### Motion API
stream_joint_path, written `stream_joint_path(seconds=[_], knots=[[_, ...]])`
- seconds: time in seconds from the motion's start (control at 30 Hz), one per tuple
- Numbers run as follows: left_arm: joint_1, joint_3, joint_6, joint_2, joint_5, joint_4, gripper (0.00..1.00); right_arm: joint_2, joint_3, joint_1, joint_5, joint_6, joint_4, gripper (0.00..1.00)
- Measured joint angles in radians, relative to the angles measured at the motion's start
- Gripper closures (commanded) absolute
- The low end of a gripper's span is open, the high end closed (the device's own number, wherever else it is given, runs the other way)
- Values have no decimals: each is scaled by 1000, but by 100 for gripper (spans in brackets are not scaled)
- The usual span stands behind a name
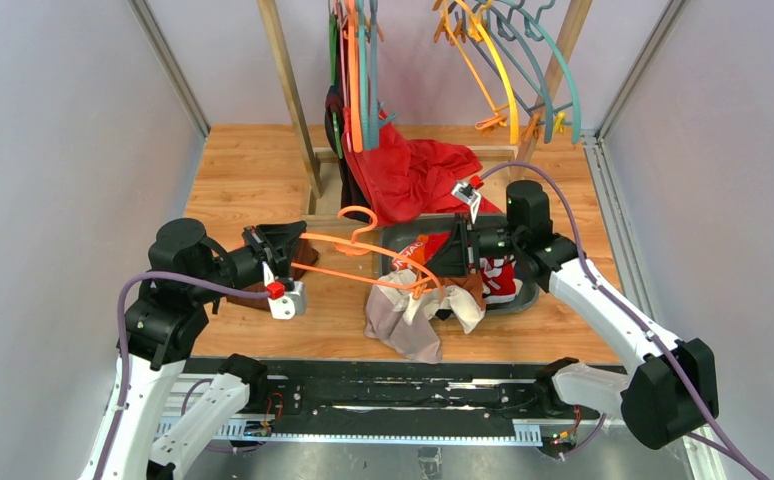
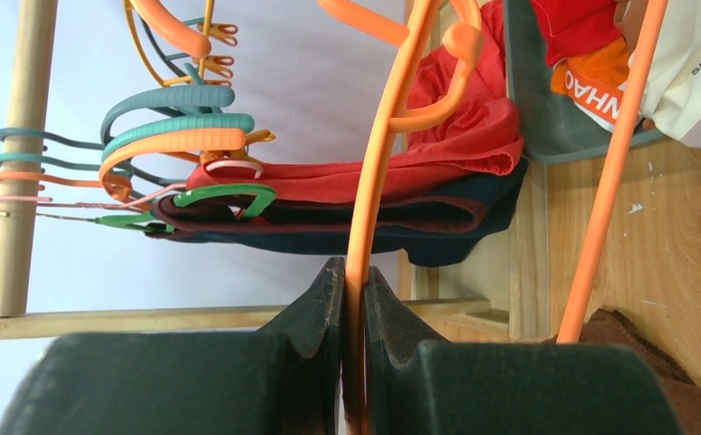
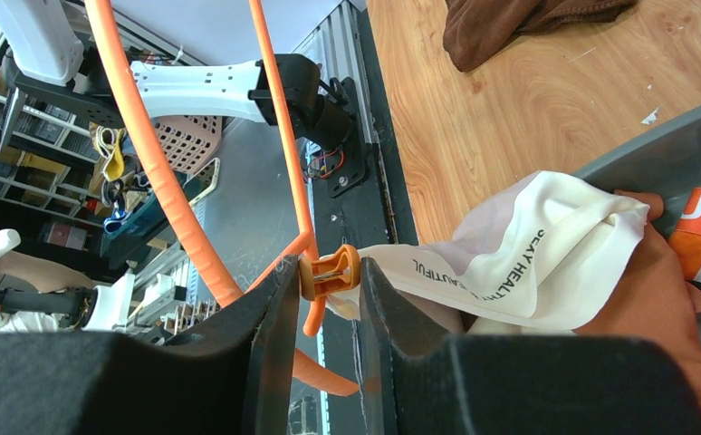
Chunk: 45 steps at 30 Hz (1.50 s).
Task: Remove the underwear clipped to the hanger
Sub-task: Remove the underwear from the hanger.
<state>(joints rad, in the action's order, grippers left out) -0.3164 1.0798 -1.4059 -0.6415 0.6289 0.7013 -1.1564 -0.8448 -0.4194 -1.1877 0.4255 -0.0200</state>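
Underwear (image 1: 408,318) trails from the low right end of the orange hanger (image 1: 363,262), which lies slanted above the table (image 1: 253,170). The beige brief (image 3: 546,245) hangs above the wood and the grey tray's edge. At left, the left gripper (image 2: 354,281) is clamped tight on the hanger's bar, with a brown cloth (image 3: 528,23) beneath it. A red cloth (image 1: 413,170) is heaped at the back centre. At right, the right gripper (image 3: 327,283) is pressed closed on the orange clip (image 3: 331,268), which bites the beige brief's edge. A red brief (image 1: 500,282) with white trim sits in the tray, below that arm.
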Motion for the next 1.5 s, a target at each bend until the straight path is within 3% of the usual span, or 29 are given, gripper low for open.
stream_joint_path(seconds=[0.27,0.9,1.17,1.5], knots=[[0,0,6,0,-3,-2,100,0,0,-20,11,-18,-12,69],[0,-14,19,0,-7,-26,100,0,-28,-26,52,-90,-98,36],[0,-16,4,0,-7,-28,100,-3,-28,-26,54,-71,-95,35],[0,-94,-69,5,-6,-106,100,-8,18,-26,35,57,35,42]])
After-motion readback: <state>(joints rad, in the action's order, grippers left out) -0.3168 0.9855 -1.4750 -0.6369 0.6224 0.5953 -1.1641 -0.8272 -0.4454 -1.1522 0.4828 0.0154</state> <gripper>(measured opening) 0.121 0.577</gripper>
